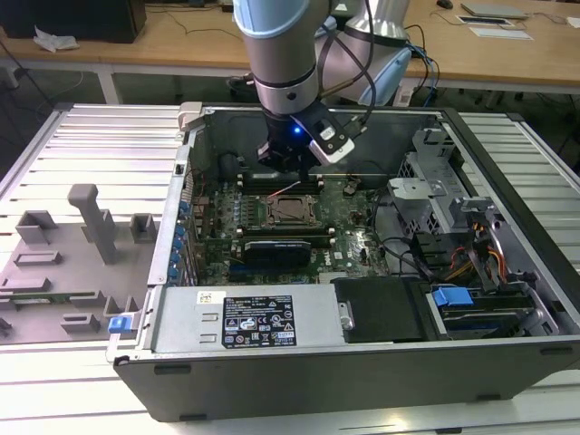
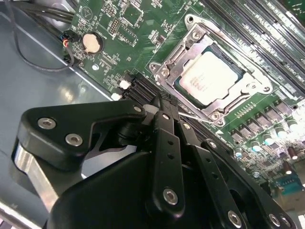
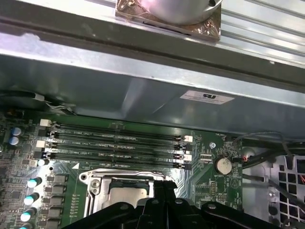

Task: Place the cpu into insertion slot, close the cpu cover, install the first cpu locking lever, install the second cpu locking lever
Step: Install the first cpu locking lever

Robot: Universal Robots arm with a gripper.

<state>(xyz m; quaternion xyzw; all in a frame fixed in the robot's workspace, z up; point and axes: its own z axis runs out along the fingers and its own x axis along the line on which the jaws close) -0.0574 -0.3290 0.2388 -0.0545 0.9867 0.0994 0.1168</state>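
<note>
Hanging inside the open computer case (image 1: 362, 381), the gripper (image 1: 288, 174) sits just over the insertion slot (image 1: 292, 195) on the green motherboard (image 1: 358, 237). In the second wrist view its two black fingers (image 2: 167, 138) are drawn together, tip beside tip, with no gap showing between them. The gripper (image 2: 164, 101) ends close to the insertion slot's (image 2: 161, 71) silver rim, on the side next to one bank of the long black memory slots (image 2: 252, 19). A thin bright wire runs along that side of the slot, right by the fingertips. I cannot tell whether the tips touch or pinch it.

The cpu (image 2: 212, 78) lies flat in the slot, its pale metal top facing up. The cpu cover (image 2: 188, 55) is down over it, its frame lying around the chip's edges and the chip showing through the square window.

In the first wrist view the gripper (image 3: 161, 183) stands in front of the slot's near rim, with the cpu (image 3: 126, 196) partly seen behind it. Other memory slots (image 3: 116, 143) lie in a row just beyond the slot's far side. A round coin battery (image 3: 222, 165) sits well apart from the slot, toward the case wall. A line of blue-topped capacitors (image 3: 33, 182) stands near the slot's other flank.
</note>
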